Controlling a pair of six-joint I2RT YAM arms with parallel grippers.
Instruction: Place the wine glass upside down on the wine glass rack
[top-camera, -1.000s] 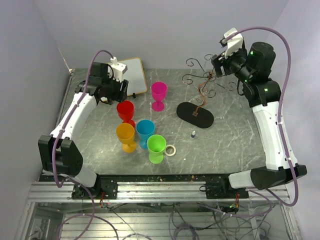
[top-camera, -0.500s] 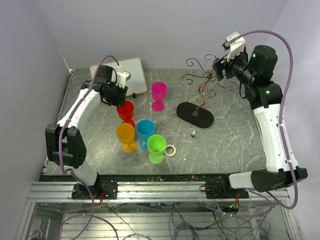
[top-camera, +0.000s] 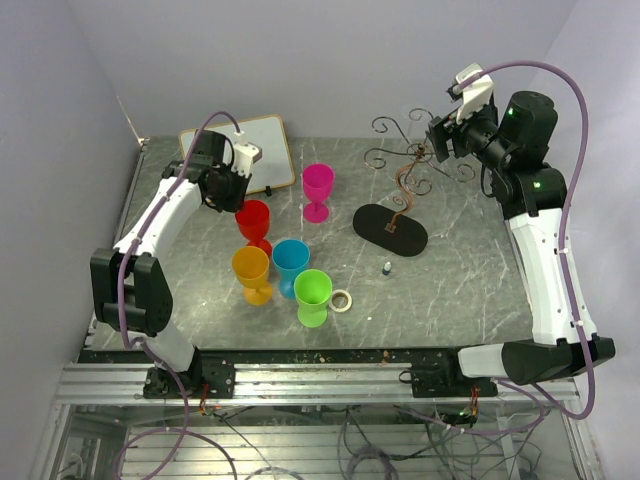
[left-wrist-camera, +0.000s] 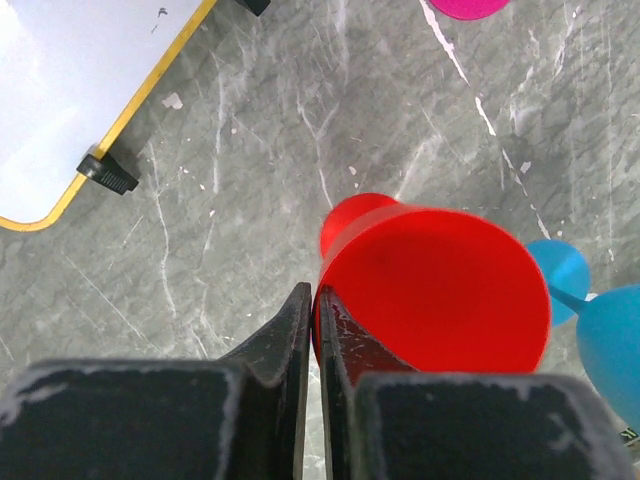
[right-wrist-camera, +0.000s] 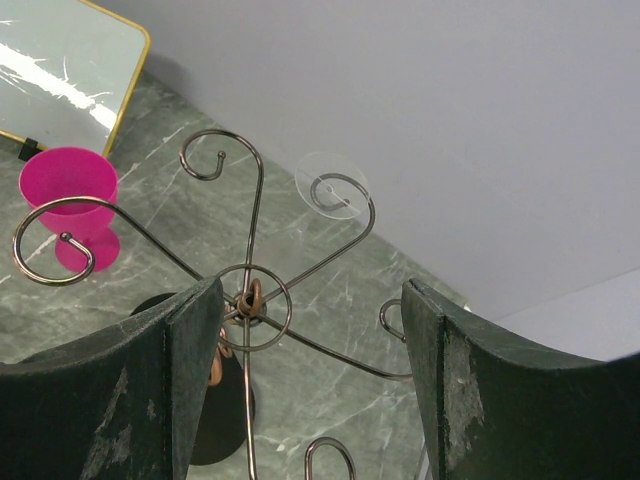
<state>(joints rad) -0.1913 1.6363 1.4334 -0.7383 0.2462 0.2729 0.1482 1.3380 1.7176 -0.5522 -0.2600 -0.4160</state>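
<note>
From above, the wine glass rack (top-camera: 403, 186) stands upright at the far right of the grey marbled surface (top-camera: 470, 270), its black oval base flat and a clear glass hanging upside down from one of its curled hooks. The red wine glass (top-camera: 251, 217) stands mouth up at the left, at the head of a tight cluster with an orange glass (top-camera: 251, 271), a blue glass (top-camera: 291, 261) and a green glass (top-camera: 312, 294). A pink glass (top-camera: 318, 188) stands apart, between that cluster and the rack. A ring of tape (top-camera: 342, 300) lies just beside the green glass, and a whiteboard (top-camera: 262, 150) lies at the far left. The left jaws sit at the red glass's far rim, while the right jaws hang at the rack's upper hooks. In the left wrist view, the left jaws are pressed almost together, with only a thin slit between them (the red rim's edge runs into it), so they appear to pinch the red wine glass by its wall. In the right wrist view, the right jaws are spread wide and hold nothing, with the rack's central ring and radiating hooks showing between them from above.
</note>
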